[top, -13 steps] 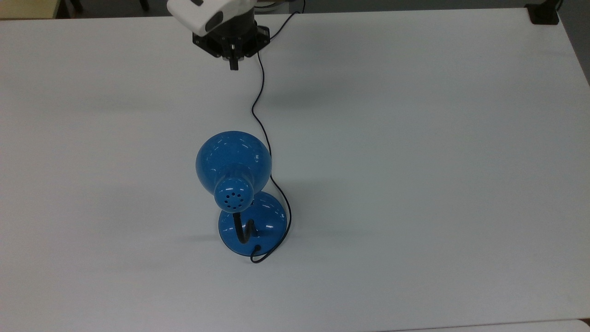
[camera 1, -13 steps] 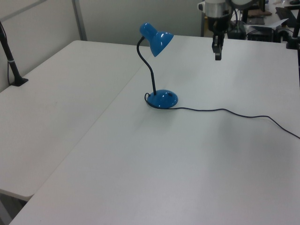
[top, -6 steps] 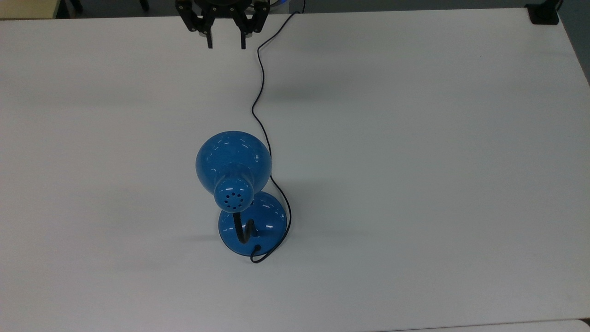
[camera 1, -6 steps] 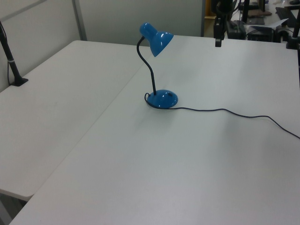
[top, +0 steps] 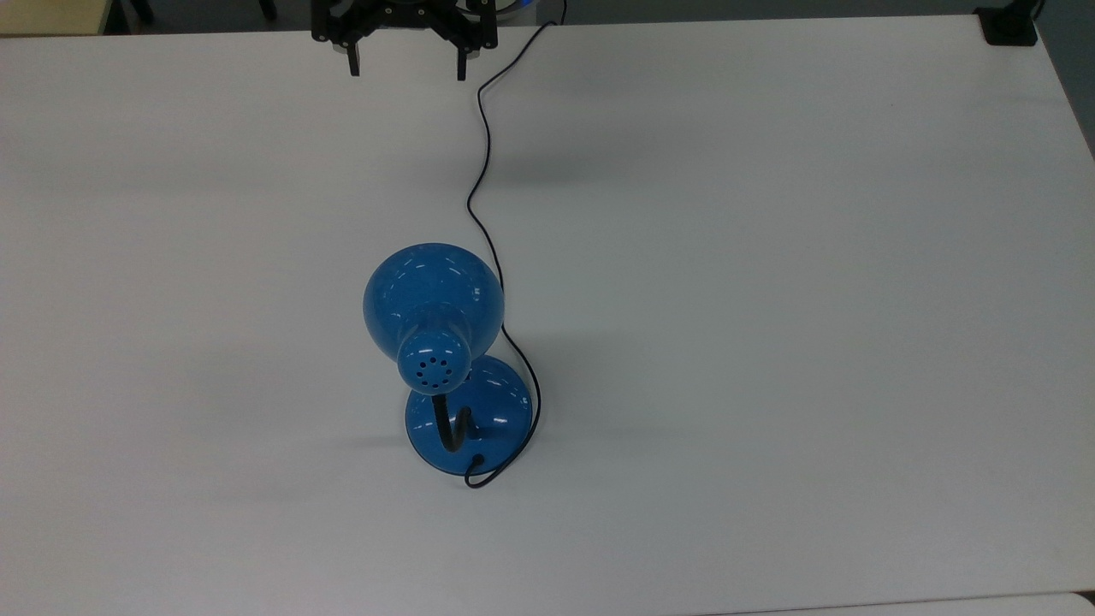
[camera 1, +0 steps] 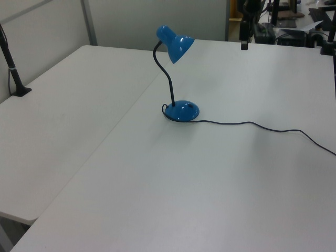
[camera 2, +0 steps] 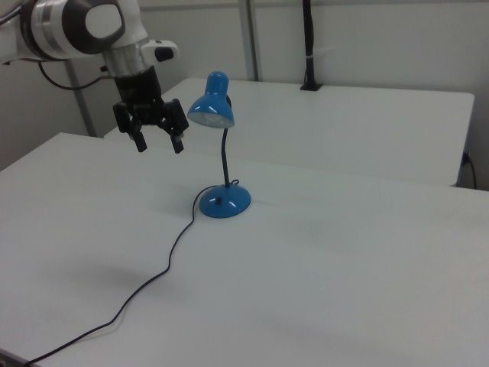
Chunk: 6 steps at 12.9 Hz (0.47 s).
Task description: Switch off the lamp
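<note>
The blue lamp (top: 432, 295) stands mid-table, its dome shade leaning toward the top view's top over the round base (top: 479, 411). A black bendy neck (camera 1: 168, 79) joins shade and base. A thin black cord (top: 483, 171) runs from the base toward the top view's top edge. My gripper (top: 407, 67) hangs open with nothing between its fingers, at the top view's upper edge and far from the lamp. In the right view the gripper (camera 2: 160, 144) hovers above the table, on the right view's left of the shade (camera 2: 212, 111). In the left view the gripper (camera 1: 244, 44) is seen edge-on, high on the left view's right of the lamp.
A black clamped post (camera 1: 13, 63) stands on the neighbouring table, also seen as the post (camera 2: 309, 46). A black clamp (top: 1009, 26) sits at the table's corner. The cord (camera 2: 172, 252) trails over the table toward the right view's lower left. Equipment (camera 1: 294, 26) stands behind the table.
The gripper has drawn back toward the top view's upper edge, away from the lamp. Its fingers went from shut to wide open. The lamp and cord have not moved.
</note>
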### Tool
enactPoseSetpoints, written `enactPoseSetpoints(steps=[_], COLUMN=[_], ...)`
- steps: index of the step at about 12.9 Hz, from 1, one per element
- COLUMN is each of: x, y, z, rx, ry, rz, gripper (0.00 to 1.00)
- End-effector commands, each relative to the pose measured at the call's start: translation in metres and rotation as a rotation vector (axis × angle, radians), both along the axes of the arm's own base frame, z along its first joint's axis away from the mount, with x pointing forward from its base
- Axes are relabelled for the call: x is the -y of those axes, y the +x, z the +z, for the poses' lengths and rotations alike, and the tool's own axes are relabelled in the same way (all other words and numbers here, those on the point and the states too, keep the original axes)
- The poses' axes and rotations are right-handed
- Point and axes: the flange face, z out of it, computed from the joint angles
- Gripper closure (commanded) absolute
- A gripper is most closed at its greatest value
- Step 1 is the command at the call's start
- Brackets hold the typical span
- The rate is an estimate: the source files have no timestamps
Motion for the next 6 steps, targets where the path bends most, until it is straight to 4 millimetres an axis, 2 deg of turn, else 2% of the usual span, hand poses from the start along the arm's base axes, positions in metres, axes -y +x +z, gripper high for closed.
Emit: enactPoseSetpoints(steps=[1, 6], x=[0.0040, 0.0041], y=[-0.0077, -0.0107], z=[0.0093, 0.0069], rx=[-0.008, -0.035], ry=[-0.008, -0.006], rz=[0.000, -0.004], gripper=[0.00, 0.00])
